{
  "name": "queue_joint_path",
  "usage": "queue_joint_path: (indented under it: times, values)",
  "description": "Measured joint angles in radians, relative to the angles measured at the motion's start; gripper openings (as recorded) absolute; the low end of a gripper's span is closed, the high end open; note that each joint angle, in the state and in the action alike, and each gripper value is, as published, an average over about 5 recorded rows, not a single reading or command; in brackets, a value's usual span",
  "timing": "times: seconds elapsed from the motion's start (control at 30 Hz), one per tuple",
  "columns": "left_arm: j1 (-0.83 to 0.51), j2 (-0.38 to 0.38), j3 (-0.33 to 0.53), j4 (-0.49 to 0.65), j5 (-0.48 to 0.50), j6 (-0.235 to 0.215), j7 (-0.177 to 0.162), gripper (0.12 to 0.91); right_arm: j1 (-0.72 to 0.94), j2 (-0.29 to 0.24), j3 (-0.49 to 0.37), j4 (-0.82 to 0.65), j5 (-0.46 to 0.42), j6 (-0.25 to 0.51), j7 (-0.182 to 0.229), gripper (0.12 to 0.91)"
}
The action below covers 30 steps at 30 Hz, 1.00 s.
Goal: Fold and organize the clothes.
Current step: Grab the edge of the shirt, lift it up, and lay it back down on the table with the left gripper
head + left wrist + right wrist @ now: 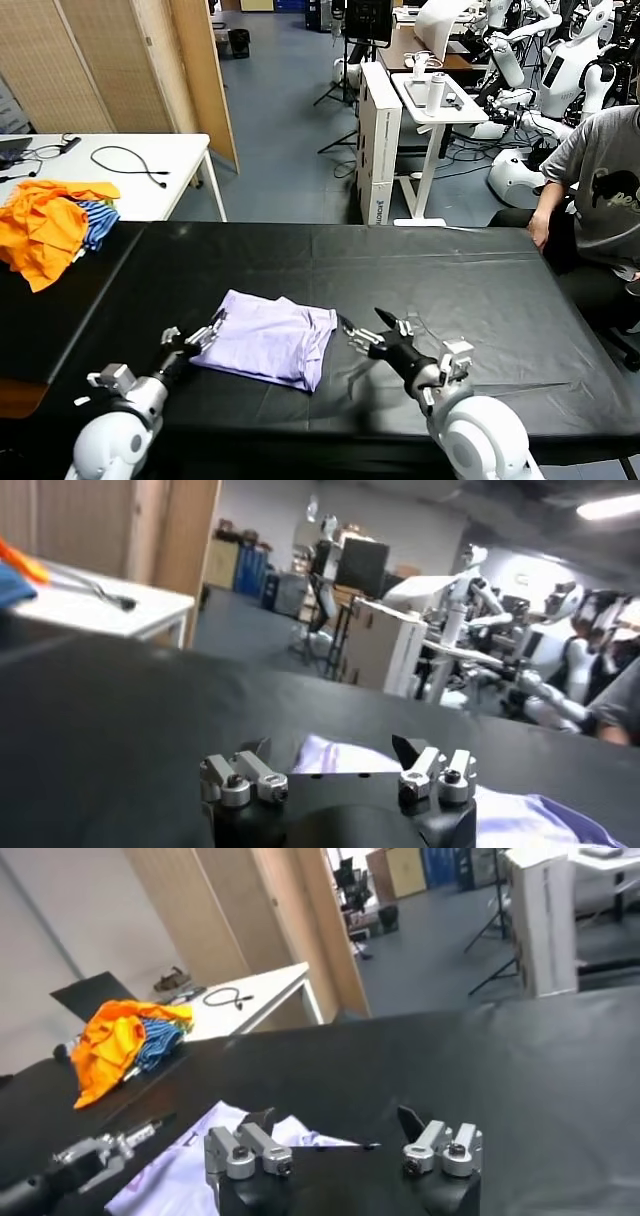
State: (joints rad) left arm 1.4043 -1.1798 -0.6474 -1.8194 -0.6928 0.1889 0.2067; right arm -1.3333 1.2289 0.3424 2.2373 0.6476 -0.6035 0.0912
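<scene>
Lying folded, T-shirt (268, 338) (print side hidden).

My head camera looks down over the black surface (450, 290); both wrist cameras sit low behind their pincers, sharing the lavender shirt (268, 338)

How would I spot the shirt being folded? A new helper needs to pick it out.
Find the long black table. At its near edge, between the open left gripper and open right gripper, lies a folded T-shirt. It is plain pale lavender, unlike the orange and blue-striped heap at the far left.
</scene>
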Motion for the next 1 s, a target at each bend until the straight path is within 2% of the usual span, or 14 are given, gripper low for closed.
queue_joint_path:
  times: [0.27, 1.0]
  values:
    - [-0.007, 0.02, 0.01, 0.03, -0.053, 0.028, 0.022, 0.907, -0.026, 0.0, 0.025, 0.022, -0.002, -0.002, 0.003, 0.907]
    - [-0.066, 0.034, 0.052, 0.079, -0.13, 0.086, 0.019, 0.907, -0.036, 0.011, 0.045, 0.027, -0.01, -0.002, 0.005, 0.907]
